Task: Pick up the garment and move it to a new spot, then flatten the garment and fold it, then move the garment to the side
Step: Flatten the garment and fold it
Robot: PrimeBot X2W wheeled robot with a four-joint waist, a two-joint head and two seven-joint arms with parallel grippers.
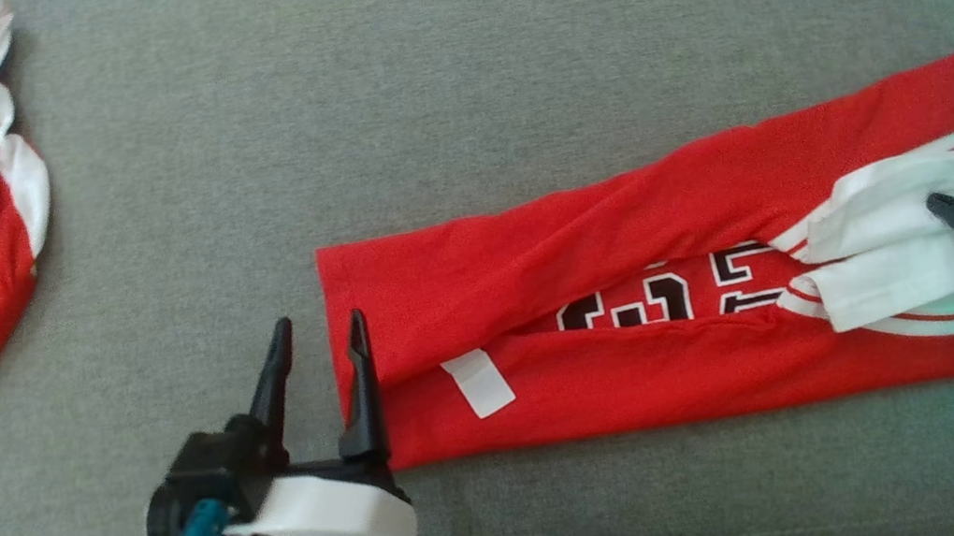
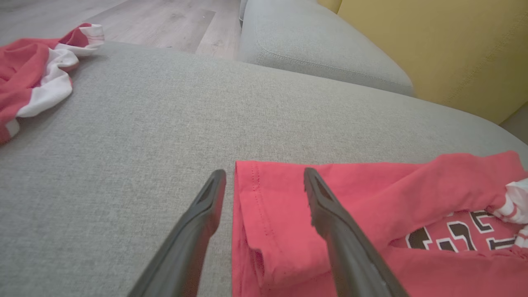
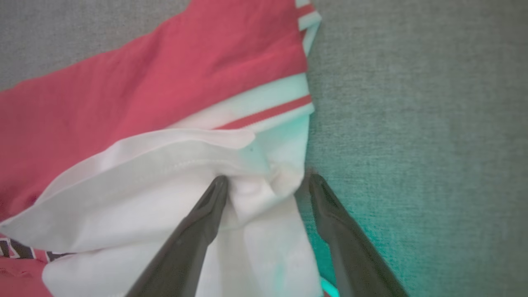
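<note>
Left gripper low, spread astride garment edge; right gripper apart around bunched white sleeve, seemingly unclamped.

The red garment carries large black characters with white outlines, showing in the narrow gap between two folded-over flaps. Only a strip of them shows, the rest lying under the red cloth. They look like blocky letters beside a larger number, but which letters and digits cannot be told. Close to the garment's left edge lies a small white label; no writing can be made out on it.
</note>
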